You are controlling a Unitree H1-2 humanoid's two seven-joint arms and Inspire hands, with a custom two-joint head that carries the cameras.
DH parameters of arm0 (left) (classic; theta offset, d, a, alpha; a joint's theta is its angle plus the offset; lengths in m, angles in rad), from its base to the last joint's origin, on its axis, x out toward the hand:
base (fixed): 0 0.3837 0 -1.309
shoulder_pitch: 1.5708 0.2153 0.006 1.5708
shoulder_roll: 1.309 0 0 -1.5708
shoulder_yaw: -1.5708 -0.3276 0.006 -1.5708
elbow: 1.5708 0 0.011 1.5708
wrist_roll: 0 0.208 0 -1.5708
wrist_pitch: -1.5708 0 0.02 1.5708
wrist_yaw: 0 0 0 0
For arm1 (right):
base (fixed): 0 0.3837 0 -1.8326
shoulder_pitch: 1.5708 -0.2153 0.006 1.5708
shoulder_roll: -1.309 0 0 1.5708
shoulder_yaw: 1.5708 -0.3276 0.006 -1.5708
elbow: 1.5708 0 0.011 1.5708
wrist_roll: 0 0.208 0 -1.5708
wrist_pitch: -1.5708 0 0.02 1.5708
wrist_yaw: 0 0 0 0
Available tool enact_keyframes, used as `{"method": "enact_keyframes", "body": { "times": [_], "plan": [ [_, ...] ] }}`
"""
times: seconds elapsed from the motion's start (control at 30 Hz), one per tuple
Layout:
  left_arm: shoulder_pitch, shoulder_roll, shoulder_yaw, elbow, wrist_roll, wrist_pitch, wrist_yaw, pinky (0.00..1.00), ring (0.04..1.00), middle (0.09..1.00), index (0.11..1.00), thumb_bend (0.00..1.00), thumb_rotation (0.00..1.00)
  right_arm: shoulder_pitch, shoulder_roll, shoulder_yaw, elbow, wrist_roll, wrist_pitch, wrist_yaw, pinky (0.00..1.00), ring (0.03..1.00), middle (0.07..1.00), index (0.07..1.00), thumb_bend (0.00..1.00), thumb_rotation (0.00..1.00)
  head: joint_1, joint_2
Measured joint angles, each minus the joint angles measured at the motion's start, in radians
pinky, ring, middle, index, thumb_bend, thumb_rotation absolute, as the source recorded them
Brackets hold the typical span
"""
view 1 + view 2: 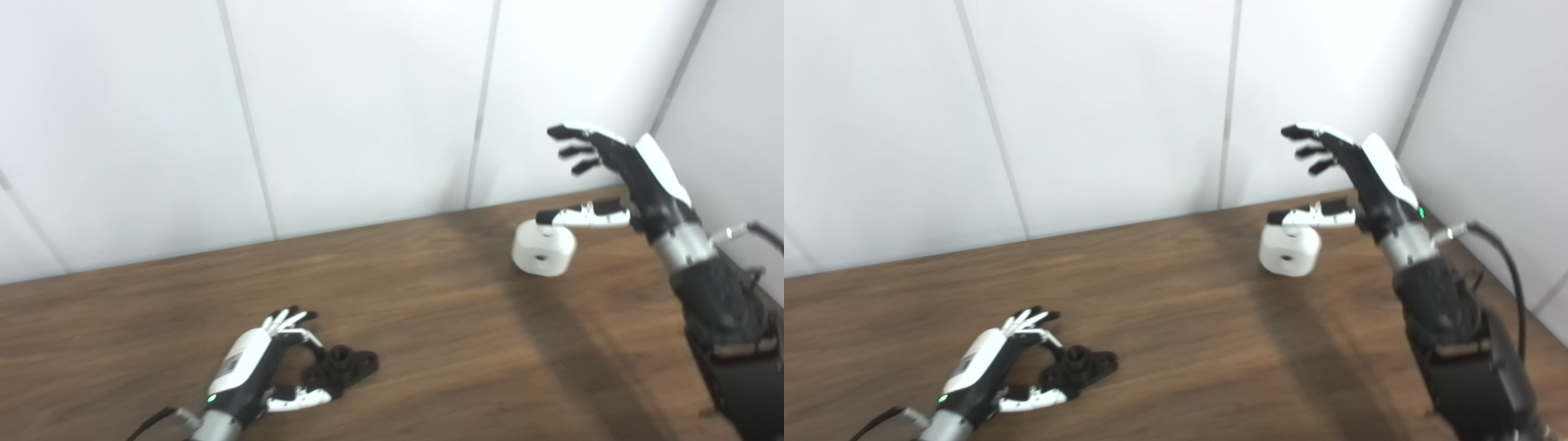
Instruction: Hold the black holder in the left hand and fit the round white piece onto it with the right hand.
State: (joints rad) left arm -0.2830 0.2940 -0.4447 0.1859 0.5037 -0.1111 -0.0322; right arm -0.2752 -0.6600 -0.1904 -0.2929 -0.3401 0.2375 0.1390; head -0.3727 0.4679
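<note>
The black holder (343, 366) lies on the wooden table (429, 318) near its front left part, a small dark part with a raised round socket on top and a lug sticking out to the right. The left hand (257, 367) is curled around its left side, low over the table: the fingers (294, 324) arch over the far side of the holder and the thumb (303, 398) reaches in along the near side, so the holder sits between them, though the pictures do not settle whether the hand truly grips it or only cups it, since the holder rests on the wood. Well apart from it, toward the far right of the table, lies the round white piece (1290, 250), a thick disc resting on its flat base so that its curved side with a small dark hole faces the cameras. The right hand (1356, 177) hangs well above and to the right of this piece, nearer the cameras, spread wide and holding nothing; its thumb (1311, 215) stretches out level across the top of the white piece in the view, but well clear of it, while the fingers (1314, 144) are raised high and apart, pointing left. Behind the table stand plain white wall panels (367, 110) with thin vertical seams
</note>
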Motion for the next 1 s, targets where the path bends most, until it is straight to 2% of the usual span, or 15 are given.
{"method": "enact_keyframes", "body": {
  "times": [0.07,0.13,0.2,0.33,0.4,0.53,0.6,0.77,1.0],
  "plan": [
    [0.000,0.003,0.000,0.003,-0.001,-0.008,0.000,0.99,0.978,0.902,0.486,0.52,0.05,-0.001,-0.062,0.003,0.036,-0.012,0.015,0.041,0.81,0.921,0.928,0.864,0.81,0.33,-0.017,-0.014],
    [-0.001,0.007,0.001,0.013,-0.004,-0.029,0.000,1.00,0.979,0.900,0.486,0.52,0.05,-0.006,-0.105,0.007,0.072,-0.021,0.036,0.065,0.76,0.912,0.938,0.874,0.81,0.31,-0.031,-0.026],
    [-0.001,0.010,0.003,0.026,-0.009,-0.050,0.003,1.00,0.982,0.901,0.486,0.52,0.05,-0.016,-0.124,0.015,0.095,-0.036,0.058,0.075,0.70,0.884,0.934,0.883,0.81,0.26,-0.034,-0.028],
    [-0.004,0.010,0.006,0.042,-0.011,-0.074,0.004,1.00,0.986,0.904,0.486,0.52,0.05,-0.033,-0.127,0.055,0.140,-0.049,0.105,0.117,0.69,0.876,0.935,0.898,0.83,0.24,-0.041,-0.031],
    [-0.004,0.010,0.006,0.043,-0.011,-0.080,0.004,1.00,0.988,0.907,0.486,0.52,0.05,-0.042,-0.128,0.072,0.172,-0.046,0.117,0.151,0.69,0.884,0.945,0.910,0.88,0.28,-0.041,-0.031],
    [-0.002,0.011,0.008,0.043,-0.011,-0.088,0.004,1.00,0.988,0.908,0.486,0.52,0.05,-0.055,-0.134,0.101,0.203,-0.021,0.119,0.207,0.80,0.956,0.991,0.958,0.92,0.34,-0.040,-0.029],
    [-0.001,0.011,0.010,0.043,-0.012,-0.088,0.004,1.00,0.990,0.909,0.486,0.52,0.05,-0.071,-0.137,0.125,0.219,-0.016,0.119,0.231,0.81,0.962,0.999,0.974,0.94,0.37,-0.040,-0.029],
    [-0.001,0.011,0.011,0.043,-0.013,-0.090,0.003,1.00,0.990,0.906,0.486,0.52,0.05,-0.109,-0.137,0.194,0.285,-0.019,0.132,0.293,0.80,0.954,1.000,0.982,0.97,0.35,-0.029,-0.026],
    [0.004,0.013,0.016,0.039,-0.014,-0.095,0.002,1.00,0.992,0.905,0.486,0.52,0.05,-0.140,-0.128,0.272,0.363,-0.033,0.159,0.314,0.81,0.979,1.000,0.999,0.98,0.34,-0.032,-0.022]
  ]
}}
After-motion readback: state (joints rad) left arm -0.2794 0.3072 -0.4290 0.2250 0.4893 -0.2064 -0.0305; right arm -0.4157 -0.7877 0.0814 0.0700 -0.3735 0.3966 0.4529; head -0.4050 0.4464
